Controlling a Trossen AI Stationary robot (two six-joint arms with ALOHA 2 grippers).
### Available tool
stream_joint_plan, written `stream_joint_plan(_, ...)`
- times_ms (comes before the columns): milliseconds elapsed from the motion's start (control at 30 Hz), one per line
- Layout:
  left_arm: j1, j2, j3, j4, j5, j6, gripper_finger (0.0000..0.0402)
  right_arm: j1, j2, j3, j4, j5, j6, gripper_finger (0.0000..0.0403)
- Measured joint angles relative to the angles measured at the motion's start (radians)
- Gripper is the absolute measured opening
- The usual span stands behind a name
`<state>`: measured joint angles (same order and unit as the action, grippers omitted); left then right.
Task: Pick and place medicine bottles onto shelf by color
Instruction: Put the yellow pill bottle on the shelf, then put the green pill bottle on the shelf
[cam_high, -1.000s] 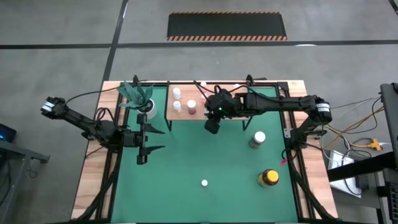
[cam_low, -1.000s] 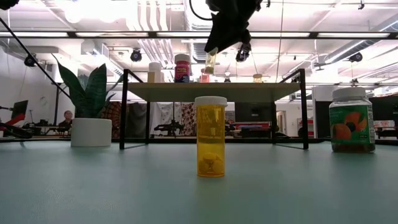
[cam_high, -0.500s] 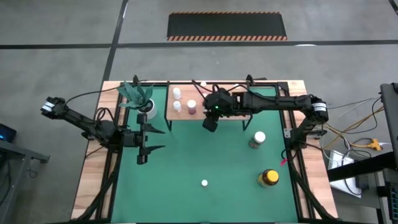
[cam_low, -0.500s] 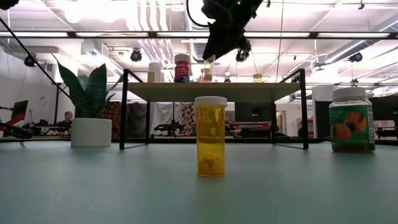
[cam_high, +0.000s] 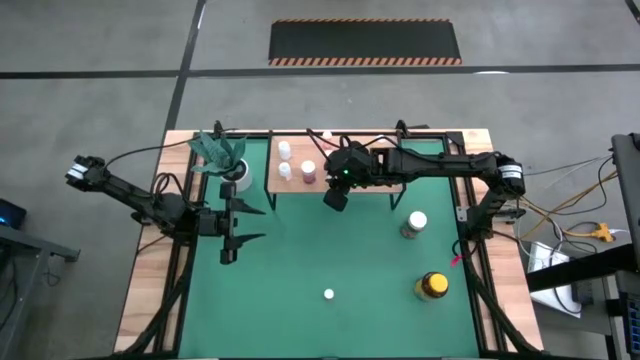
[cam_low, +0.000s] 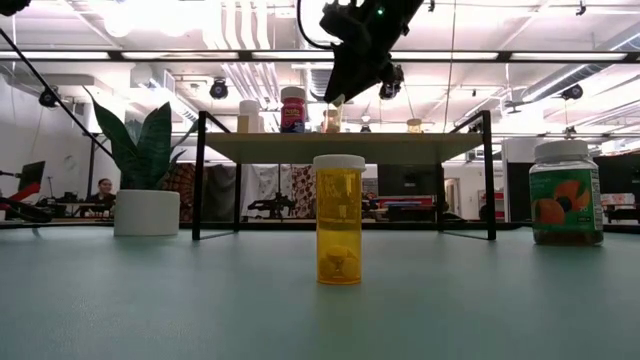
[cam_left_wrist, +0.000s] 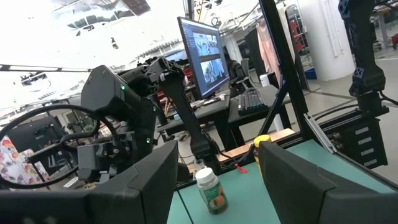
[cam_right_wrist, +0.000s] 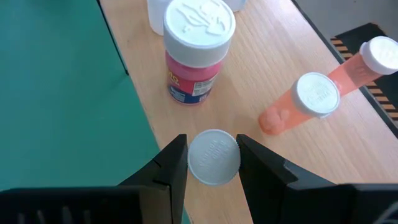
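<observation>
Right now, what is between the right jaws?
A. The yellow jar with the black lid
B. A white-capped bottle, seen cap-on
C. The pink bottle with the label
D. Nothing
B: in the right wrist view the right gripper has a round white cap pinched between its jaws over the shelf, with the pink bottle standing apart.

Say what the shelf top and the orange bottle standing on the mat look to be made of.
Shelf top: light wood, matte, with visible grain; possibly a laminate. Orange bottle: translucent amber plastic, glossy, since its contents show through the wall; its cap is opaque white plastic.
</observation>
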<state>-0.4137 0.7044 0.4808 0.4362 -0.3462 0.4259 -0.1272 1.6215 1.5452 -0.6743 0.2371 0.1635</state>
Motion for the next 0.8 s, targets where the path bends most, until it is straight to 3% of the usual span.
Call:
stream_joint_plan(133, 0.0, 0.0, 0.0, 0.0, 0.0, 0.0, 0.0206, 0.0, 0.0, 0.0, 0.0, 0.0, 0.003, 0.0119)
stream_joint_plan(533, 0.0, 0.0, 0.0, 0.0, 0.0, 0.0, 0.0206, -0.003, -0.002, 0.0, -0.001, 0.052, 0.008, 0.0187)
stream_joint_plan(800, 0.0, 0.0, 0.0, 0.0, 0.0, 0.0, 0.0206, -0.003, -0.056, 0.0, -0.005, 0.051, 0.022, 0.0193)
